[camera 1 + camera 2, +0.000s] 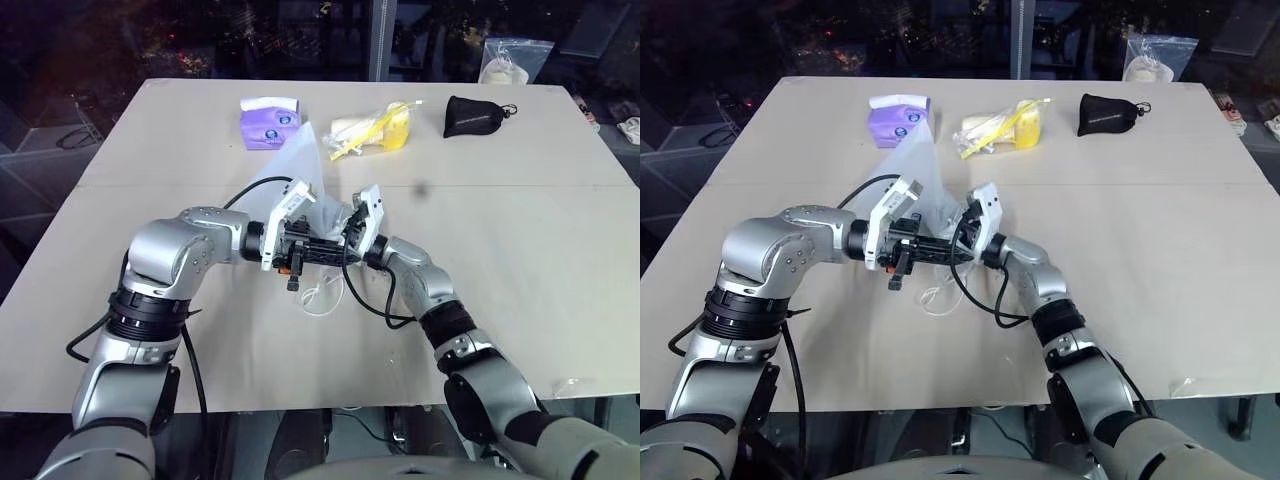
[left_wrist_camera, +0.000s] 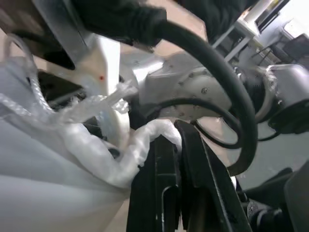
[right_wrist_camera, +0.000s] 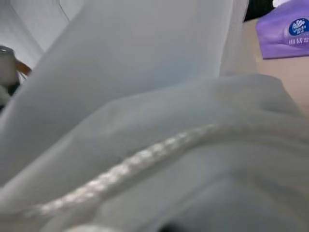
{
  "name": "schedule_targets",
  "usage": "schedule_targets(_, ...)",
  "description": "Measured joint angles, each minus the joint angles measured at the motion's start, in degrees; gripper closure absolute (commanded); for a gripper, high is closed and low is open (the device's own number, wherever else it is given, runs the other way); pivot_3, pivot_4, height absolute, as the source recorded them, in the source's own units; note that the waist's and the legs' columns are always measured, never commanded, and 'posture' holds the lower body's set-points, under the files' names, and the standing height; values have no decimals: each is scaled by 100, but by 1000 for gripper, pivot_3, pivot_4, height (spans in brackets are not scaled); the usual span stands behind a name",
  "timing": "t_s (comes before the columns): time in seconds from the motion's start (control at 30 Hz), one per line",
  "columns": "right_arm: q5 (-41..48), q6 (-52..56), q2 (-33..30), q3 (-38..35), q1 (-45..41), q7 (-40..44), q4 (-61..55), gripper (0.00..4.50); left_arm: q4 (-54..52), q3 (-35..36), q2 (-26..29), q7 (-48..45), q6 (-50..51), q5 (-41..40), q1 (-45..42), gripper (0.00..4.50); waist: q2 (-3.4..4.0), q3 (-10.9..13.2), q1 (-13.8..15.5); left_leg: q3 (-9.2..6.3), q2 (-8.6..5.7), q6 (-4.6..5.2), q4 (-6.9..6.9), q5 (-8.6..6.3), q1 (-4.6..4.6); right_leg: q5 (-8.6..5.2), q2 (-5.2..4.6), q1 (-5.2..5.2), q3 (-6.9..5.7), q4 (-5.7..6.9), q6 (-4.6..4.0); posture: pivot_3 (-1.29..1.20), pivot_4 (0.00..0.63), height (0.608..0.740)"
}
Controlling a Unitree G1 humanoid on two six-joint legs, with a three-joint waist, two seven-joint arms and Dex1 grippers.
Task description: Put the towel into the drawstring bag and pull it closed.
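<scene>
The white semi-sheer drawstring bag is held up over the middle of the table, between my two grippers. My left gripper points across to the right. In the left wrist view this gripper is shut on the bag's bunched white edge. My right gripper is pressed close against the bag from the right, and its wrist view looks straight onto the mesh and a white cord. A loop of cord hangs down onto the table. The towel is hidden.
Along the far side of the beige table lie a purple tissue pack, a yellow plastic packet and a small black pouch. A clear zip bag sits beyond the far edge.
</scene>
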Motion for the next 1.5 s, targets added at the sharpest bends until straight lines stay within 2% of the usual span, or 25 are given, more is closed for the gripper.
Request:
schedule_targets(0.07,-166,341,-398,148,362,-116,-817,2340,350,-20,-36,-8,-110,-29,-150,4500,0,0,29,12,-6,1,4,0,-1,0,-2,0,10,-5,0,0,150,740)
schedule_targets(0.17,-220,917,-882,458,801,-76,-1966,2340,967,42,135,62,-525,223,-407,4500,-4,-2,-17,17,-5,1,6,-1,7,0,10,-1,16,1,0,0,150,740)
schedule_targets(0.3,-338,1430,-1200,558,1018,-341,-2683,2340,1696,59,265,16,-1171,666,-862,4500,-4,-2,-49,24,-3,1,5,0,7,-4,17,-2,-2,17,-7,0,150,740)
schedule_targets(0.4,-257,1764,-1108,257,1022,-834,-2949,2340,2119,12,189,-77,-1561,887,-1110,4500,-5,-3,-49,28,-3,1,6,0,6,-4,15,-1,1,16,-7,0,150,740)
schedule_targets(0.53,-613,1714,-1336,346,1066,-1135,-3147,2340,2353,-67,62,-137,-2098,1202,-1311,4500,-5,-3,-50,37,-6,1,6,0,-1,-4,11,-1,5,-1,-6,0,150,740)
schedule_targets(0.57,-745,1661,-1518,396,1144,-1148,-3309,1782,2427,-184,58,-182,-2453,1418,-1389,4500,-5,-3,-38,39,-6,1,6,0,-6,-4,11,-1,4,-11,-5,0,150,740)
schedule_targets(0.6,-787,1648,-1589,398,1189,-1147,-3421,1497,2470,-218,60,-196,-2628,1512,-1413,4500,-5,-3,-34,39,-6,2,6,-1,-7,-3,11,-1,5,-15,-5,0,150,740)
schedule_targets(0.7,-811,1723,-1773,382,1348,-1222,-3982,156,2779,-282,46,-235,-3315,1888,-1547,4500,-5,-3,-31,39,-3,2,5,-1,-9,-3,14,-2,4,-19,-5,0,150,740)
schedule_targets(0.87,-1040,1980,-2248,358,1406,-1438,-4496,156,3518,-600,67,-425,-5124,2760,-1999,4500,-6,-3,2,42,-5,2,5,-1,-8,-4,14,0,4,-18,-6,0,150,740)
schedule_targets(1.17,-1499,2026,-2811,232,1192,-1562,-4090,156,5228,-713,151,-485,-7916,3793,-2919,4500,-7,-2,57,45,-4,3,5,-1,-15,-3,16,-2,4,-32,-5,0,150,740)
schedule_targets(1.3,-1474,2011,-2702,208,1091,-1523,-3954,156,5638,-669,60,-438,-8478,3860,-3063,4500,-7,-2,46,45,-4,9,5,-4,-22,-3,14,-2,2,-42,-3,0,150,740)
schedule_targets(1.5,-1532,1590,-2074,293,656,-1590,-2930,156,5740,-587,-58,-500,-8644,3794,-2926,4500,-7,-1,31,43,-2,8,5,-4,-22,-2,16,-5,0,-35,-3,0,150,740)
